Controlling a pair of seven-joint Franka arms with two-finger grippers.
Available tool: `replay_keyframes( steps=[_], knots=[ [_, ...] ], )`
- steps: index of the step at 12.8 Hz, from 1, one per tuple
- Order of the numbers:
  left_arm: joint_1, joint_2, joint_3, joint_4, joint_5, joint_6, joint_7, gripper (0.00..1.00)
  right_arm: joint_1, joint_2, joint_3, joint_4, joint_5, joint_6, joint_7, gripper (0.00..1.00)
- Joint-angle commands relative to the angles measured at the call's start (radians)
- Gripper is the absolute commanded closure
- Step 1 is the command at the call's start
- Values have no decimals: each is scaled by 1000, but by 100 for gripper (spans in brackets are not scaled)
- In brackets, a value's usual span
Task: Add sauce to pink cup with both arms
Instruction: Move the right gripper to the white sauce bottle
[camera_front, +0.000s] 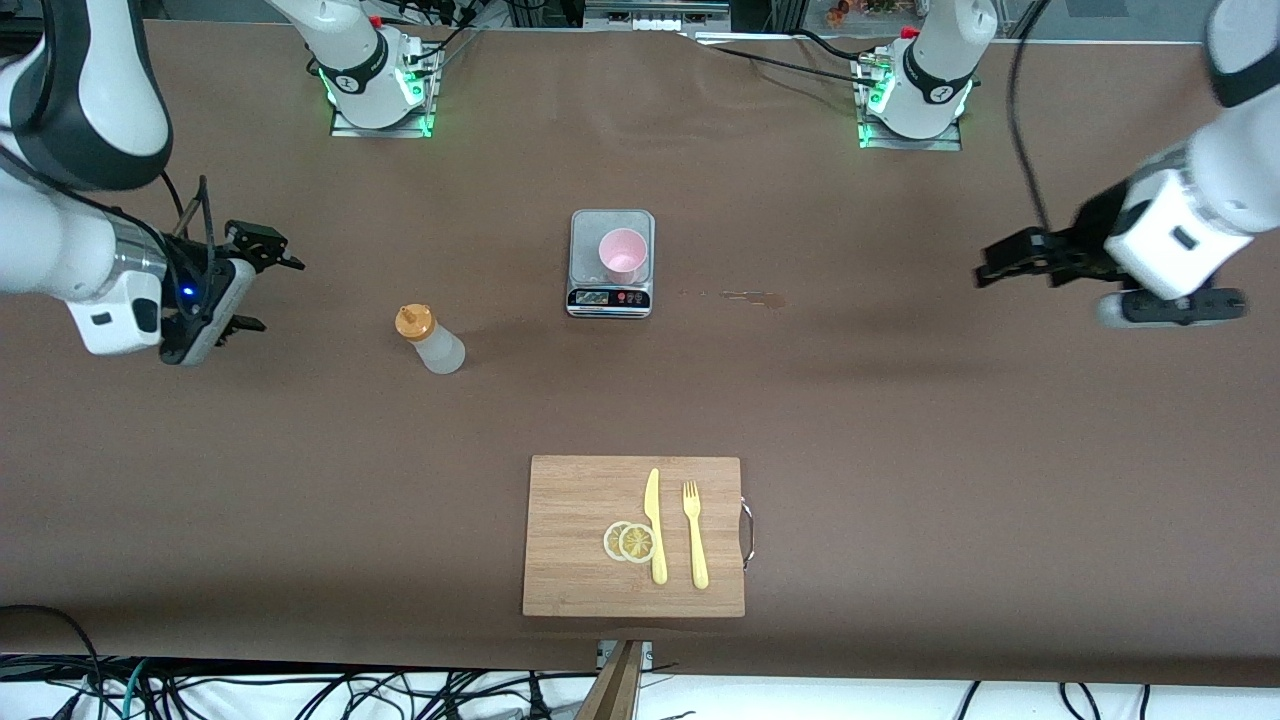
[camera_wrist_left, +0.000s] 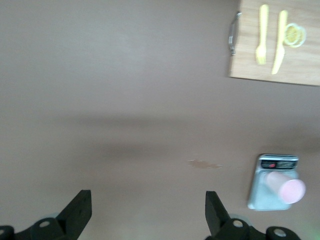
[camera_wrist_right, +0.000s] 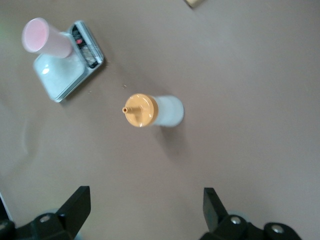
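The sauce (camera_front: 430, 340) stands upright, left of centre in the front view; the pink cup (camera_front: 623, 255) sits on the scale (camera_front: 611, 262) at centre. My right gripper (camera_front: 243, 285) hovers at the left edge, fingers apart, bottle well apart from it. I'd grab the body below the cap, squarely. My left gripper (camera_front: 1010, 262) is moving fast on the right side, fingers apart, empty.

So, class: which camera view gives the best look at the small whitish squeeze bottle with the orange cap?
The right wrist view: the whitish squeeze bottle with the orange cap fills more of it, nozzle plain. The front view shows the bottle small, standing upright on the table. The left wrist view misses it.
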Motion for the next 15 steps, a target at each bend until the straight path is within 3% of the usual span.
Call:
replay_keyframes(
  steps=[1, 4, 7, 10, 15],
  knots=[
    [41, -21, -15, 28, 88, -69, 111, 0, -58, 64, 1, -54, 127, 62, -302, 0],
    [67, -20, -13, 26, 157, -83, 234, 0, -112, 193, 1, -59, 291, 69, -663, 0],
    [77, -4, -15, 29, 154, -87, 241, 0, -124, 314, -1, -63, 437, 59, -991, 0],
    [68, 6, -21, 34, 150, -87, 237, 0, -121, 376, 1, -118, 564, 46, -1220, 0],
    [64, 8, -22, 34, 143, -87, 237, 0, -92, 405, 10, -203, 736, 13, -1380, 0]
  ],
)
